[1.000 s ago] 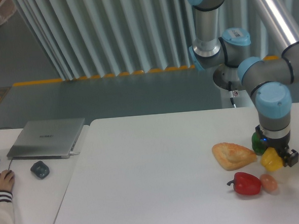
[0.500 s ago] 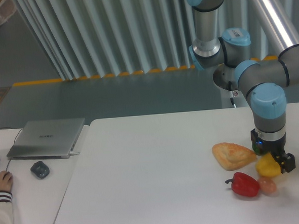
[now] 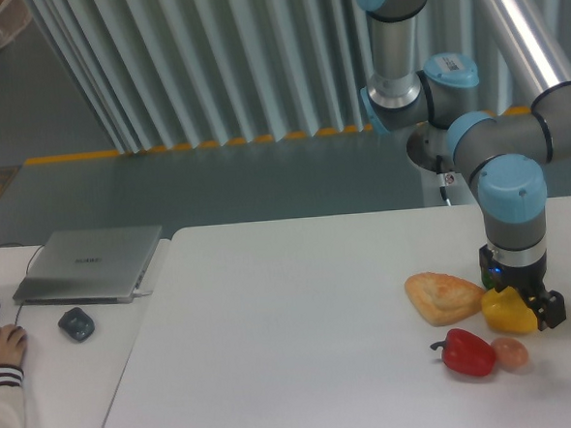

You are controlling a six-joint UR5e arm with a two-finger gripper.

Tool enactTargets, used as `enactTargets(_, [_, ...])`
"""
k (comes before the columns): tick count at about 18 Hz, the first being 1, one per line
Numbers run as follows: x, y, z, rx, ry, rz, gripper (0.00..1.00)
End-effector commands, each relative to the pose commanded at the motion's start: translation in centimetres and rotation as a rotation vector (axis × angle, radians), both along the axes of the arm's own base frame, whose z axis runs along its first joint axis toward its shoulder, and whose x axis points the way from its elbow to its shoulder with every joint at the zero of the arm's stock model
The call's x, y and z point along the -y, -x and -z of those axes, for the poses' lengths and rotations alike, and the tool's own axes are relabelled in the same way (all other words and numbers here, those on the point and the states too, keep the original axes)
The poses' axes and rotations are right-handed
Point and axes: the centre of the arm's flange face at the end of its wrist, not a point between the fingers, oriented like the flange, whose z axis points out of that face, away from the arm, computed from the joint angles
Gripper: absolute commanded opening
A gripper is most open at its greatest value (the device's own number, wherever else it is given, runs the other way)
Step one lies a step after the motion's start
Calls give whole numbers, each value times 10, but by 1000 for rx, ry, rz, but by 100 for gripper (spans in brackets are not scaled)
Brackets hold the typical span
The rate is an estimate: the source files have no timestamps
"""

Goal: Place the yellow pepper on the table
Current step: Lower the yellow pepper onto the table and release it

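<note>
Camera view: single fixed view, looking across the table (image 3: 302, 329) toward a ribbed grey wall.
Gripper: the gripper (image 3: 513, 309) points straight down near the table's right edge, its dark fingers open at the yellow pepper (image 3: 508, 310).
Yellow pepper: below the open fingers, just right of the bread pastry (image 3: 444, 296) and just above the egg (image 3: 510, 353). Whether its underside touches the tabletop cannot be told.
Change from half a second ago: the pepper and the gripper sit slightly left and a touch higher in the frame; the pepper's left side now overlaps the pastry's right tip, and a small gap shows between pepper and egg where they looked touching before.
Change from a second ago: the gripper has come left from nearer the right edge, and the wrist stands more upright.
Red pepper: the red pepper (image 3: 468, 352) lies on the table below the pastry, touching the egg on its right; unmoved.
Green pepper: only a sliver of the green pepper (image 3: 486, 278) shows behind the wrist, beside the pastry's far right end.
Side desk: the closed laptop (image 3: 90, 265) and the computer mouse (image 3: 76, 324) rest on the separate white desk at left; a person's hand (image 3: 3, 345) lies at its left edge, unchanged.
</note>
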Motion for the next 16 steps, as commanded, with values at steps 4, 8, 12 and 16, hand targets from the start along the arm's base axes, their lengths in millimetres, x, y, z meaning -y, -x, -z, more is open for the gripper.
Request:
enactTargets(4, [3,-8,-22,3,-28,19,100])
enactTargets(8, [11,-20,-53,1,-71,19,100])
enactTargets(12, [12,-22,-52,6,-73,20,100])
enactTargets(16, [8,-26,-51,5,-76,27,100])
